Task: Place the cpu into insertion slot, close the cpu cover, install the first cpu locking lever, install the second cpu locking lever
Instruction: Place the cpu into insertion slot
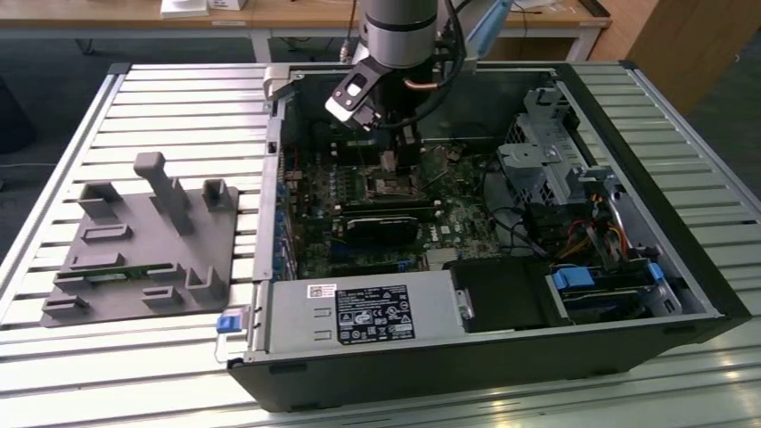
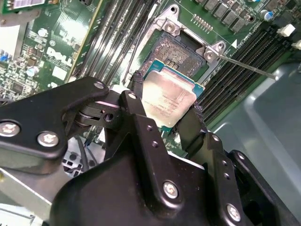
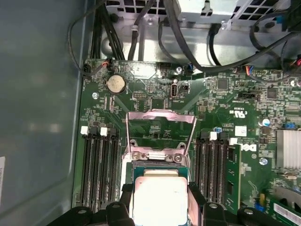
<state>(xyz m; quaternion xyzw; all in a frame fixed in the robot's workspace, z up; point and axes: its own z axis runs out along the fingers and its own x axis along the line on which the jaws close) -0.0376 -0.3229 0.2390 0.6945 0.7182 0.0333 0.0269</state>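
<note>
The gripper [image 2: 165, 101] is closed on the cpu [image 2: 171, 92], pinching its opposite edges between two black fingers [image 2: 190, 127]. The cpu is close to the bare socket [image 2: 181, 49] but not seated in it. The cover [image 3: 162, 115] stands flipped open. In the exterior view the gripper hangs toward twelve o'clock inside the computer case [image 1: 476, 366], with a grey fixture [image 1: 131, 259] at the case's nine o'clock on the bench [image 1: 178, 98].

Soft even light; perhaps faint glare on cpu [image 2: 169, 96]
</note>
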